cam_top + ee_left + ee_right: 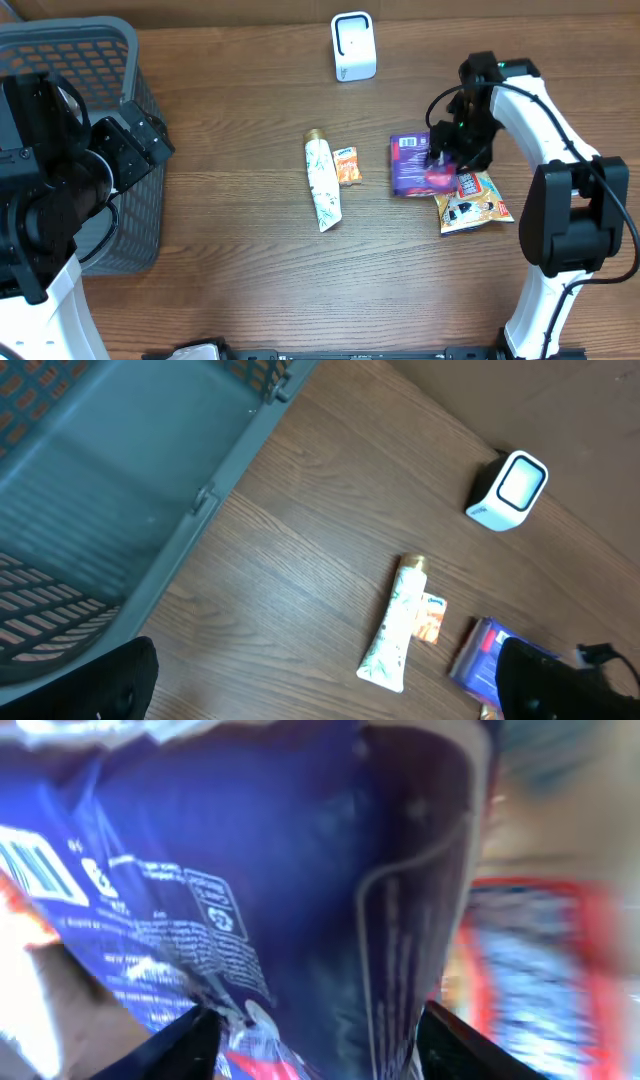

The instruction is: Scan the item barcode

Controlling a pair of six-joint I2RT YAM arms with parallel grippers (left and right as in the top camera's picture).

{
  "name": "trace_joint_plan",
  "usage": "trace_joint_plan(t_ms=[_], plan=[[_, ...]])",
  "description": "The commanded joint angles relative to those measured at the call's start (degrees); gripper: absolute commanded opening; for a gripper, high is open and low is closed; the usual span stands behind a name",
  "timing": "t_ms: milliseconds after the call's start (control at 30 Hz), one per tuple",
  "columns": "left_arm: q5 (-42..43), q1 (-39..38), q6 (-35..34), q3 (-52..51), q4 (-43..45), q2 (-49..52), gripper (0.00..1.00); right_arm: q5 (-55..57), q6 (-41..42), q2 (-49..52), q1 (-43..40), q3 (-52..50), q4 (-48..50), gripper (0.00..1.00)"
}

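Note:
A purple snack packet [408, 165] is held tilted up off the wooden table, right of centre, with a white barcode patch [32, 870] on its face. My right gripper [445, 165] is down over its right edge. In the right wrist view the packet [300, 870] fills the frame and sits between the two dark fingertips, so the right gripper [325, 1040] is gripping it. The white scanner [353, 46] stands upright at the back of the table. My left gripper [330, 685] hangs wide open beside the basket, holding nothing.
A grey mesh basket [80, 45] fills the left side. A white floral tube [322, 185] and a small orange sachet [348, 165] lie mid-table. A yellow snack bag [475, 203] lies partly under the purple packet's right side.

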Motion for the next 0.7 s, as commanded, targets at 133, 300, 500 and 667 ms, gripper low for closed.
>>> trace_joint_plan(t_ms=[133, 300, 500, 667], plan=[[0.04, 0.57, -0.96, 0.42, 0.09, 0.24, 1.00, -18.36, -2.56, -0.17, 2.54, -0.68, 2.78, 0.65], [0.02, 0.57, -0.96, 0.42, 0.09, 0.22, 1.00, -18.05, -2.89, -0.17, 2.10, -0.44, 5.55, 0.72], [0.04, 0.57, -0.96, 0.42, 0.09, 0.22, 1.00, -8.83, -2.82, -0.24, 0.22, 5.29, -0.44, 0.75], [0.04, 0.57, -0.96, 0.42, 0.09, 0.22, 1.00, -2.56, -2.84, -0.24, -2.62, 11.96, -7.54, 0.85]])
